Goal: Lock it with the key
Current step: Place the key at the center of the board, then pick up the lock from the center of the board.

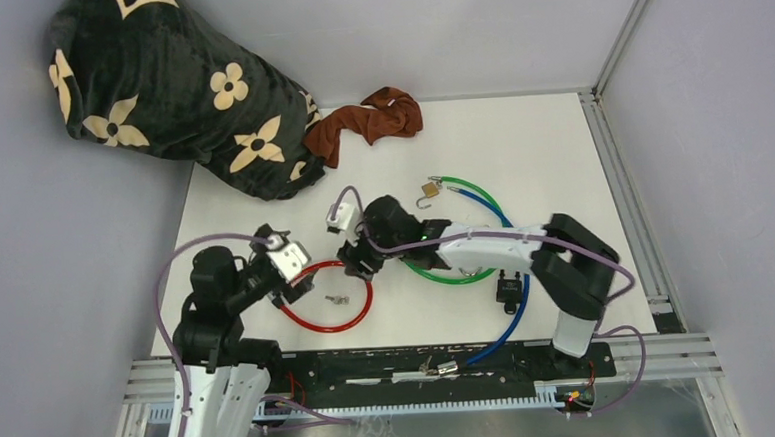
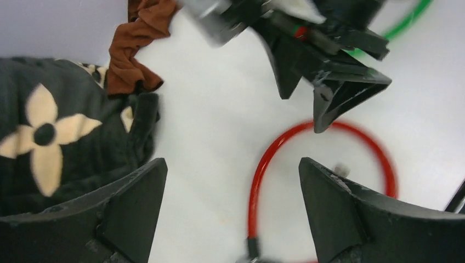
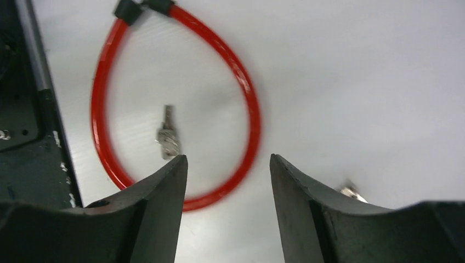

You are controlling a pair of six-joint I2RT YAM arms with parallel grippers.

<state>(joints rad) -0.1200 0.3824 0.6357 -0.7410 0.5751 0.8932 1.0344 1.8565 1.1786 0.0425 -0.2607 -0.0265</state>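
— while the key (image 3: pixel 167 137) lies loose on the table (image 1: pixel 561 169) inside the red cable lock (image 3: pixel 249 109), at the near left, does either arm hold it?
— no. the right gripper (image 3: pixel 227 159) hovers over the loop's far right rim, fingers parted, nothing between them. the left gripper (image 2: pixel 231 164) sits at the loop's left edge, spread wide and empty too.
— so what could spoil the pickup?
— the key is flat and small; i'd guess fingers coming down off-centre would skate it across the table, or pinch the cable along with it.
— and the two arms?
— they're close together over one loop. if both reach in at once, their fingers could knock, or drag the cable and shove the key aside.
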